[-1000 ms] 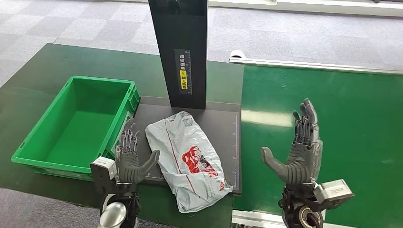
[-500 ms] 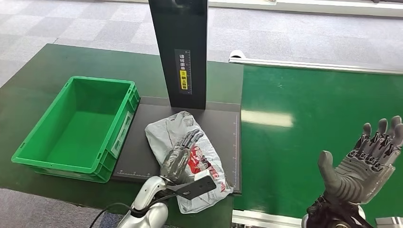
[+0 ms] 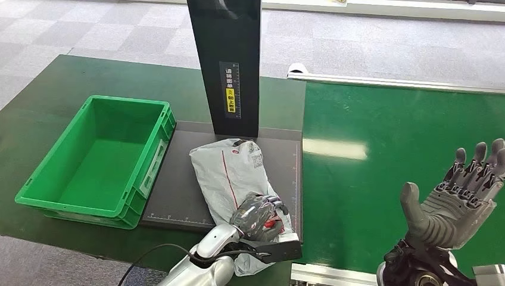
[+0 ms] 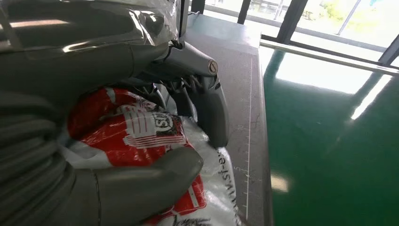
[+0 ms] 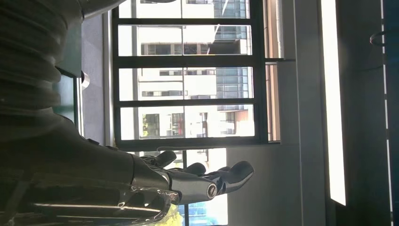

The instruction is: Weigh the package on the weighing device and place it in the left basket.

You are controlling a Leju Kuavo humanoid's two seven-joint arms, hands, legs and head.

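Note:
A grey plastic package (image 3: 233, 171) with red print lies on the black weighing plate (image 3: 178, 179) in front of the scale's black post (image 3: 229, 65). My left hand (image 3: 257, 217) grips the package's near end, fingers curled over the red patch. In the left wrist view the thumb (image 4: 146, 186) and fingers (image 4: 211, 108) close around the package (image 4: 136, 127). The green basket (image 3: 53, 196) stands left of the plate, with nothing in it. My right hand (image 3: 455, 199) is raised over the green belt (image 3: 387, 149), palm up, fingers spread, holding nothing; the right wrist view shows the right hand (image 5: 188, 181) against windows.
The dark green table (image 3: 41, 101) carries the basket and the scale. A metal rail (image 3: 393, 83) borders the belt's far side. Grey tiled floor lies beyond the table.
My left hand moved from beside the basket onto the package and closed on its near end; the package shifted slightly to the right. My right hand swung out to the right.

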